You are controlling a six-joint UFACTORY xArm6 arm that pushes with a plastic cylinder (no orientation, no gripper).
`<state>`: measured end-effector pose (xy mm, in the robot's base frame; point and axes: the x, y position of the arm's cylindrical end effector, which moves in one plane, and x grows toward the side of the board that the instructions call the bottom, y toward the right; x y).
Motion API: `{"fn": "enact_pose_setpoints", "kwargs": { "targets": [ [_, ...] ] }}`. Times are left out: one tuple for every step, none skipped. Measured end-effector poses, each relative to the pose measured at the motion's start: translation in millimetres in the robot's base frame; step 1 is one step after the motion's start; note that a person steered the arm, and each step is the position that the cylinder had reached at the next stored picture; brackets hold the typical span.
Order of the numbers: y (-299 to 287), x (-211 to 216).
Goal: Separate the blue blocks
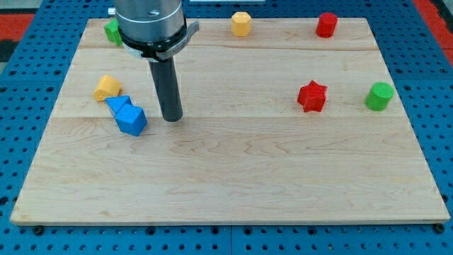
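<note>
Two blue blocks lie touching at the view's left. One is a blue triangle-like block point(118, 105), the other a blue cube point(132, 120) just below and right of it. My tip point(172, 117) rests on the wooden board point(233, 177), a short way to the right of the blue cube, with a small gap between them. The rod rises from the tip to the arm's grey mount at the view's top.
A yellow block point(107, 87) touches the blue triangle's upper left. A green block point(112, 31) sits at the top left, partly behind the arm. A yellow hexagon point(241, 23) and a red cylinder point(326, 25) sit along the top. A red star point(312, 96) and a green cylinder point(379, 96) sit at the right.
</note>
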<state>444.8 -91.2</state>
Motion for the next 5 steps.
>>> {"fn": "enact_pose_setpoints", "kwargs": {
  "targets": [
    [-13.8,0.0],
    [-28.8,0.0],
    [-43.7,0.0],
    [-61.2,0.5],
    [-80.4,11.5]
  ]
}}
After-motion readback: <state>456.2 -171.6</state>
